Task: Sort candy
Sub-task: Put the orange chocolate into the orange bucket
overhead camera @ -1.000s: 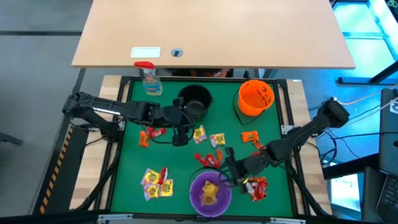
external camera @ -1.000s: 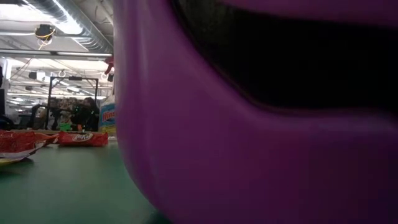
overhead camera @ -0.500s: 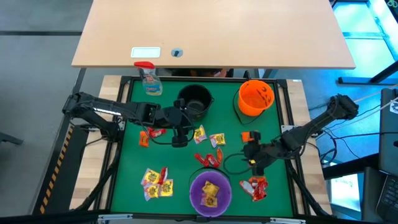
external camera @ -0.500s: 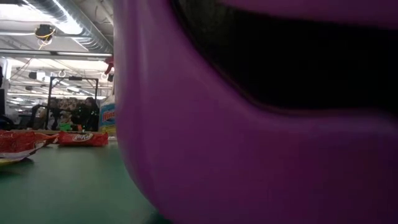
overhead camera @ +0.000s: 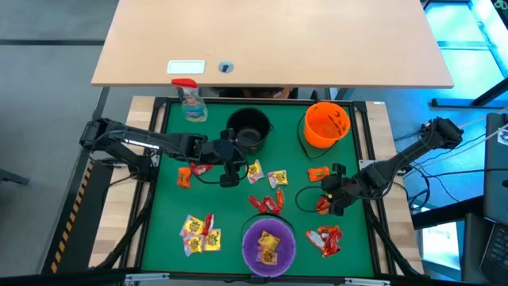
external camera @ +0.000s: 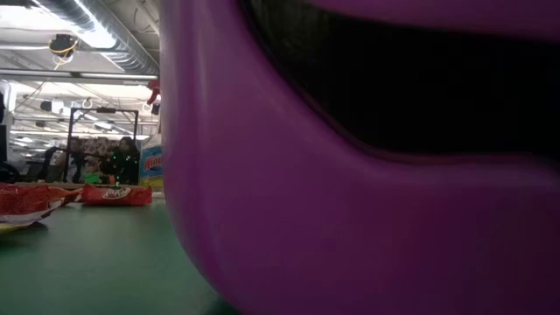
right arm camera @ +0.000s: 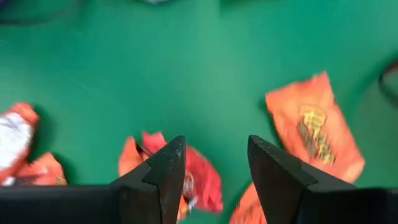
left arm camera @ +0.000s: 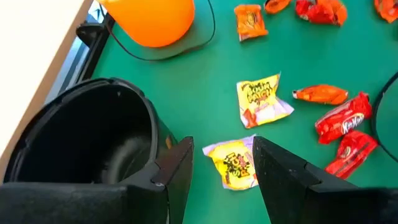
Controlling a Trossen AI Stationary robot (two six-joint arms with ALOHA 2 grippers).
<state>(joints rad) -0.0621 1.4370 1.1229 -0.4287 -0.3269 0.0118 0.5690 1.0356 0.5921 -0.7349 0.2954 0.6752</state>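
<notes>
Right gripper [right arm camera: 211, 171] open over a red candy [right arm camera: 199, 177], orange candy [right arm camera: 316, 134] just beside, left gripper [left arm camera: 222, 168] open above a yellow candy [left arm camera: 235, 163]

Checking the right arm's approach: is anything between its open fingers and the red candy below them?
Nothing visible: the right gripper hangs open directly over the red candy, other candies around it.

Left gripper [overhead camera: 231, 176] parted, empty, arm stretched toward table centre; right gripper [overhead camera: 324, 200] parted, low, arm angled inward.
</notes>
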